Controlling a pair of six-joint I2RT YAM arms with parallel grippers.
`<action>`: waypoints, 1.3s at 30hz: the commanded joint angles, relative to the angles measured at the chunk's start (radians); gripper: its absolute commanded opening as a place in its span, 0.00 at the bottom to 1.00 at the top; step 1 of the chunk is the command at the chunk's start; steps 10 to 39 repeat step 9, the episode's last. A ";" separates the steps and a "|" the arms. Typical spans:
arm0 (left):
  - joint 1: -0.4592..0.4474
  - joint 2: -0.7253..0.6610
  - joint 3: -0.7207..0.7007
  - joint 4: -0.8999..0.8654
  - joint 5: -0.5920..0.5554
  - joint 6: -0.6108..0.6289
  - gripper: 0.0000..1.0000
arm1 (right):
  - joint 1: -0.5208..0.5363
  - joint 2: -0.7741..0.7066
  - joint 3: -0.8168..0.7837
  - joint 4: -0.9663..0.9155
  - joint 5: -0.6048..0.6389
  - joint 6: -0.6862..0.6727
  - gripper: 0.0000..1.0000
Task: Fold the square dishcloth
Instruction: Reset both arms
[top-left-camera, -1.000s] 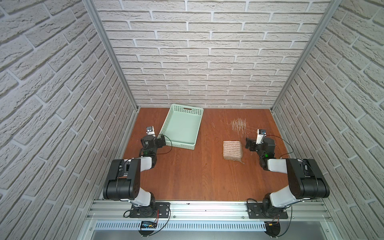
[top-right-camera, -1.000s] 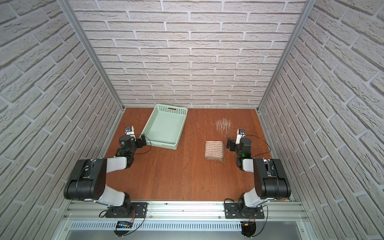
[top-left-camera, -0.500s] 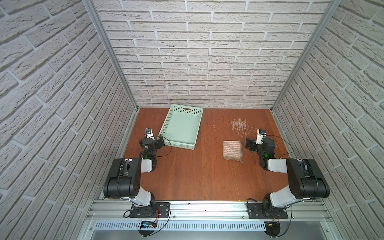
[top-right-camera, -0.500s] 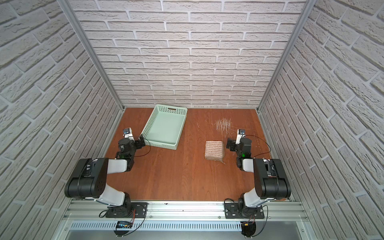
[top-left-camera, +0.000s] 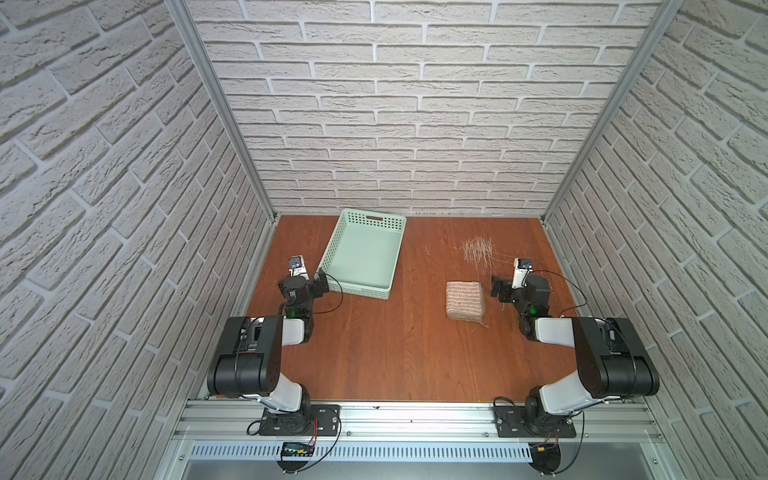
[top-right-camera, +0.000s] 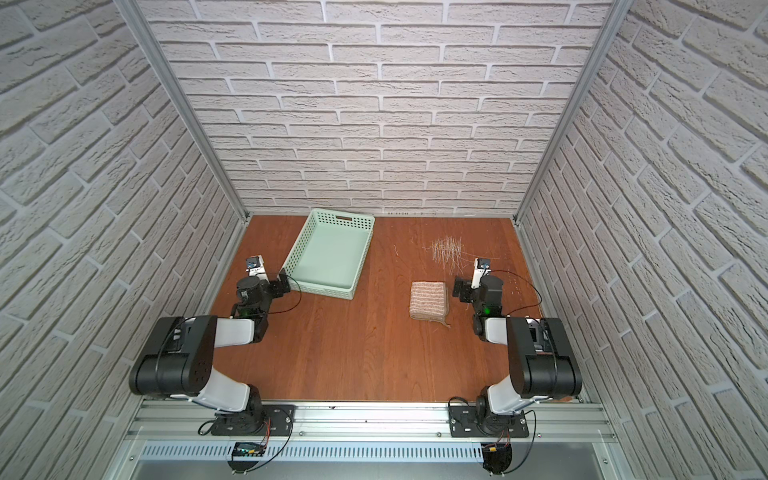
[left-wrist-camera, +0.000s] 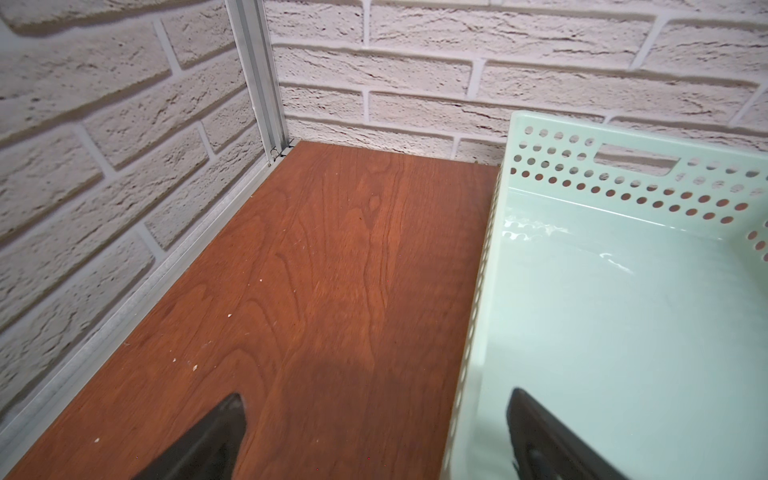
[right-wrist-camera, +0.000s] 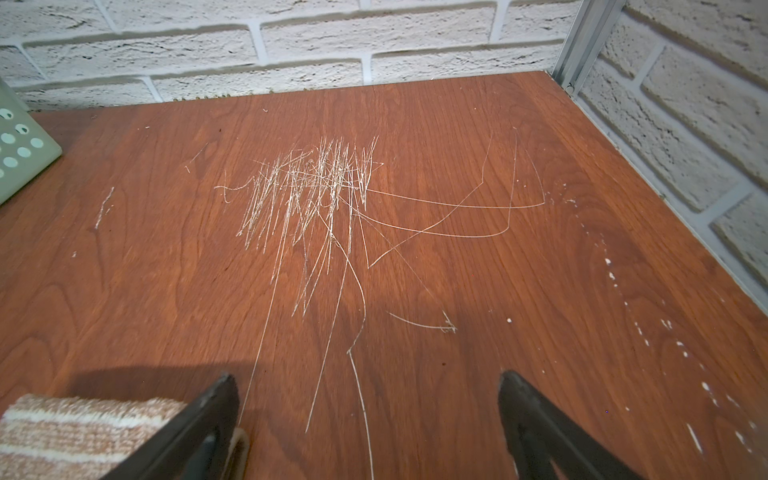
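Square dishcloth (top-left-camera: 465, 301) lies on the table (top-left-camera: 395, 353) right of centre, already a compact thick rectangle, long axis running front to back, corner loop trailing toward the front. Right gripper (right-wrist-camera: 368, 380) sits just beside its outer long edge, jaws spread wide and empty; one finger is near the hem, contact unclear. Left gripper (left-wrist-camera: 376, 397), also wide and empty, is well apart at the mint basket (top-left-camera: 357, 291). The right arm is clearly nearer; the cloth lies inward of it, toward table centre.
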 joint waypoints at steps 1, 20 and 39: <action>0.006 0.018 -0.021 -0.003 -0.016 0.004 0.98 | 0.007 0.003 -0.005 0.049 0.006 -0.011 0.99; 0.005 0.018 -0.021 -0.004 -0.019 0.005 0.98 | 0.008 0.002 -0.006 0.049 0.006 -0.011 0.99; 0.005 0.018 -0.021 -0.004 -0.019 0.005 0.98 | 0.008 0.002 -0.006 0.049 0.006 -0.011 0.99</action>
